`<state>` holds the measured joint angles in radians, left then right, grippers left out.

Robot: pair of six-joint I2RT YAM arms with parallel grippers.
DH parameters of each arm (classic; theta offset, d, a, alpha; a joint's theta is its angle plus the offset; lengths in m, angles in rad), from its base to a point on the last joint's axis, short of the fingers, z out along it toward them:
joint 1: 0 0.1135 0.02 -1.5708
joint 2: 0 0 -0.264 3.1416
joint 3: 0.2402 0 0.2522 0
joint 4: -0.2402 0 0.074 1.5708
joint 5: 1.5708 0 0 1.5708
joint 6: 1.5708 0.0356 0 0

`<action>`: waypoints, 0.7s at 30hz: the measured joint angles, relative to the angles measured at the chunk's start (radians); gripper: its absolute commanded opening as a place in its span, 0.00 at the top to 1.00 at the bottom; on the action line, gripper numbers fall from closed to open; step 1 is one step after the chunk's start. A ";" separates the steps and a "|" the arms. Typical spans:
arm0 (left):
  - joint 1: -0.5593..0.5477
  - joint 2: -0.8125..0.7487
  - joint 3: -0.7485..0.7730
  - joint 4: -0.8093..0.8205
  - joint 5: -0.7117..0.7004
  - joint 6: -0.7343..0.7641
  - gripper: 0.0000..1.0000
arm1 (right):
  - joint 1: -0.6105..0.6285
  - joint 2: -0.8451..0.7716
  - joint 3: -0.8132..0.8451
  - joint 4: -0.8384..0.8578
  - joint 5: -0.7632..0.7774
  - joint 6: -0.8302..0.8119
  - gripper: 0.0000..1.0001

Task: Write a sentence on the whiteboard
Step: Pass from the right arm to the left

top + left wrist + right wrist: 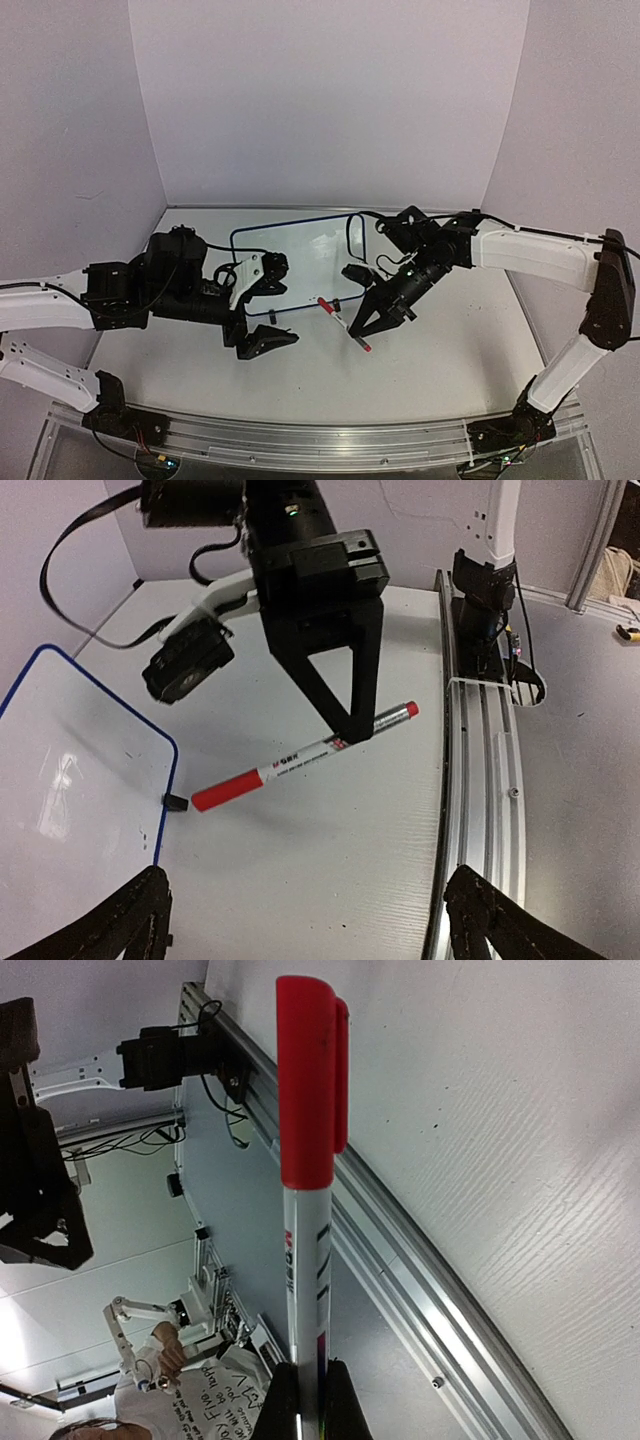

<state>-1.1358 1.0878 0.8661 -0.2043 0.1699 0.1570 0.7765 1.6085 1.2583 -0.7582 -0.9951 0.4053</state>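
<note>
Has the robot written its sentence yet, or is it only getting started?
Only getting started. Done: the right gripper is shut on the marker. In hand: it holds the marker beside the whiteboard, which looks blank, with the red cap on. Left to do: the cap must come off, perhaps with the open left gripper, then all the writing.

The marker [335,313] and right gripper [357,328] bar the whiteboard's [300,260] near edge.

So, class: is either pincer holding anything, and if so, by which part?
The right pincer holds the marker by its white barrel, nearer the tail than the red cap. The left pincer is open and holds nothing.
</note>
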 measured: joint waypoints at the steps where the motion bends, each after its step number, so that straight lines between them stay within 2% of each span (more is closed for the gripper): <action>1: -0.014 0.001 -0.002 0.007 -0.010 0.015 0.05 | 0.005 0.013 0.008 0.000 -0.024 0.008 1.00; 12: -0.061 0.090 -0.002 0.026 -0.103 0.237 0.08 | 0.052 0.057 0.077 -0.003 -0.221 0.079 1.00; 15: -0.067 0.093 -0.002 0.030 -0.121 0.262 0.22 | 0.063 0.057 0.077 -0.003 -0.243 0.086 1.00; 18: -0.079 0.117 0.005 0.042 -0.133 0.304 0.28 | 0.072 0.057 0.077 -0.004 -0.275 0.090 1.00; 21: -0.092 0.150 0.016 0.050 -0.139 0.325 0.41 | 0.072 0.057 0.077 -0.004 -0.292 0.090 1.00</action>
<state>-1.2278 1.2381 0.8825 -0.1539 0.0311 0.4816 0.8486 1.6653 1.3350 -0.7620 -1.2873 0.4950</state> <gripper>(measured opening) 0.695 0.040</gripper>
